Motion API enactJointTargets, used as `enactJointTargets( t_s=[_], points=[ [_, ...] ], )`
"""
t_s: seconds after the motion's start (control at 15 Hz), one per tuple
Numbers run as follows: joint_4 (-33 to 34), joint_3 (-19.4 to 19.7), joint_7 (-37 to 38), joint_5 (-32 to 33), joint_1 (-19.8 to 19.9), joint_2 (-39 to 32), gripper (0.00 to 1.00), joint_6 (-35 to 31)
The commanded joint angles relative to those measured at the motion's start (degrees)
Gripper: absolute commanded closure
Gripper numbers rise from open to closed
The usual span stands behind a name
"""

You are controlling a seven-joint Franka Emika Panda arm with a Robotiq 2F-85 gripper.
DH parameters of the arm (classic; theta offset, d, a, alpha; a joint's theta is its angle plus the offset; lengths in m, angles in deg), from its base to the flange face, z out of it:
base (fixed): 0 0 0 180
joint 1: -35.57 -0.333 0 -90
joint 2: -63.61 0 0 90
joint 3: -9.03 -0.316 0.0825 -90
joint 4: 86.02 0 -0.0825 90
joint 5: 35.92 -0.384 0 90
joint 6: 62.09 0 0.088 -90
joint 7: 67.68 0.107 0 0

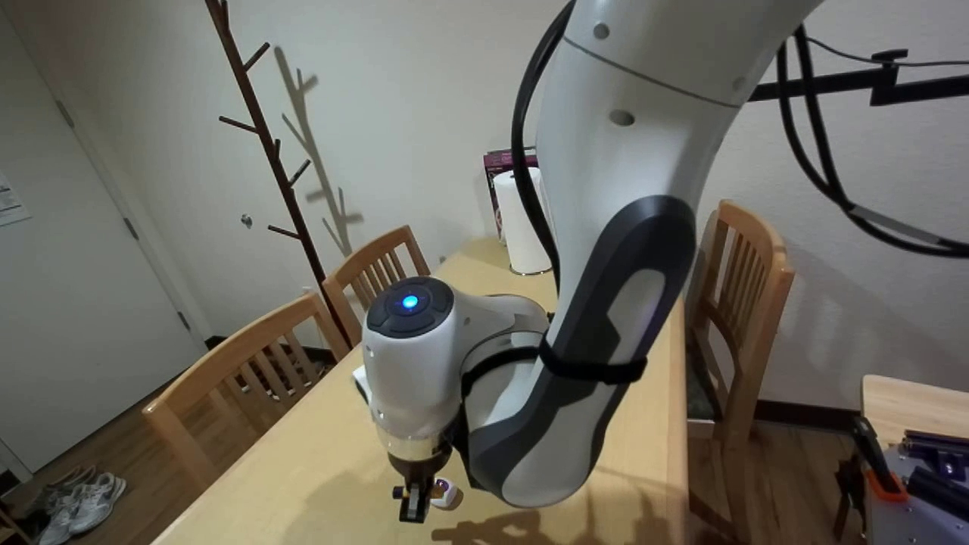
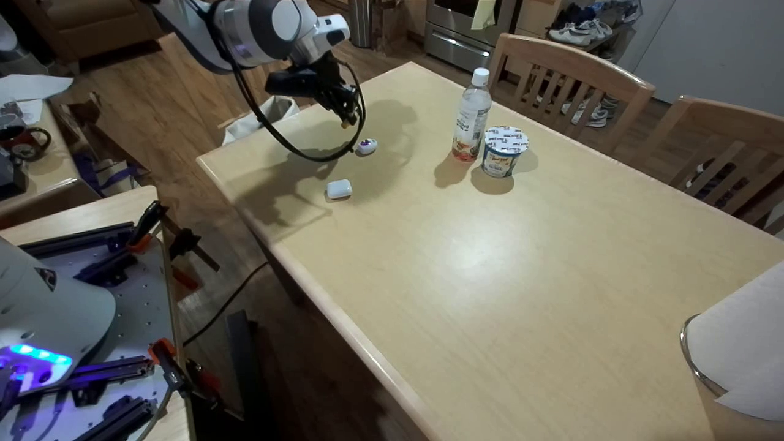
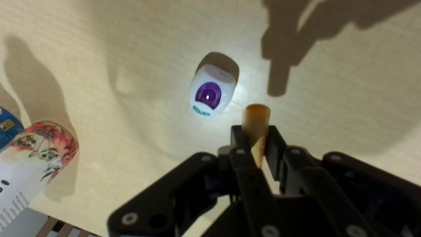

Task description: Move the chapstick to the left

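Evidently the picking-up is done: in the wrist view the gripper (image 3: 256, 142) pinches the chapstick (image 3: 257, 122), whose orange end pokes out past the tips. The chapstick is held above the surface (image 3: 329, 105), not touching it, since its shadow (image 3: 279, 79) falls apart from it, and in an exterior view the gripper (image 2: 350, 115) hangs over the surface as well. A white container (image 3: 212, 93) with a purple centre sits on the surface just beside and lower; a white block (image 2: 339, 189) lies near, and the bottle (image 2: 470, 119) and the cup (image 2: 503, 153) stand well apart from the gripper. What is left, I judge, is any remaining leftward carry, then lowering the chapstick and letting go. How much of the sideways travel is covered I cannot tell: the task names no end spot, does not say whose left it means, and no goal mark shows. Call it perhaps halfway, with the fussier part ahead: so slim a tube may roll when freed, or nudge the white container if brought down too close.
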Motion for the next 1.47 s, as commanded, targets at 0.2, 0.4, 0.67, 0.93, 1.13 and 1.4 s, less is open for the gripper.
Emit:
enactJointTargets(
  t_s=[0.2, 0.4, 0.67, 0.93, 1.13, 1.4],
  points=[
    [3.2, -6.0, -4.7, -2.1, 7.1, -4.6, 0.95, 2.6],
    [5.4, -6.2, -3.6, -2.5, 7.4, -6.2, 0.95, 5.6],
    [8.9, -6.8, -3.8, -1.5, 7.1, -8.1, 0.95, 9.1],
    [11.1, -8.7, -4.8, -1.7, 7.7, -9.6, 0.95, 11.3],
    [12.2, -9.0, -4.7, -1.5, 7.3, -10.9, 0.95, 12.0],
    [13.9, -9.3, -4.3, -1.9, 7.5, -11.4, 0.57, 14.1]
  ],
)
